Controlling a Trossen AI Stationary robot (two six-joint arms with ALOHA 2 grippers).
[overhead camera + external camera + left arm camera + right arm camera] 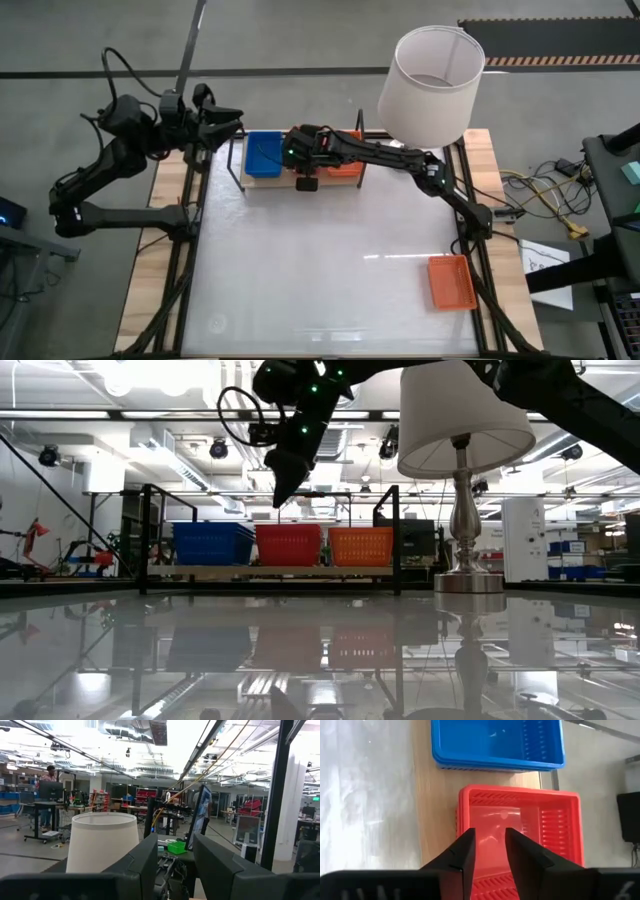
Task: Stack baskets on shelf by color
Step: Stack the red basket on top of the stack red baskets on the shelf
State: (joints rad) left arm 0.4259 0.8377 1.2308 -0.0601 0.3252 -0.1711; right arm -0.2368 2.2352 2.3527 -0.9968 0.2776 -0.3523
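Note:
The shelf [270, 571] stands at the table's far side and carries blue baskets [213, 543], red baskets [288, 544] and orange baskets [360, 545] side by side. One orange basket [452, 282] lies on the table near the right edge. My right gripper [490, 840] hangs over the red baskets [520, 815], pointing down, clear of them, open and empty. The low view shows its tip [279, 495] above the red baskets. My left gripper [235, 125] waits open and empty left of the shelf, beyond the table's far left corner.
A table lamp with a white shade [430, 85] stands at the far right next to the shelf's right end; its metal foot [465, 575] shows in the low view. The shelf's black wire frame ends [145, 540] rise beside the baskets.

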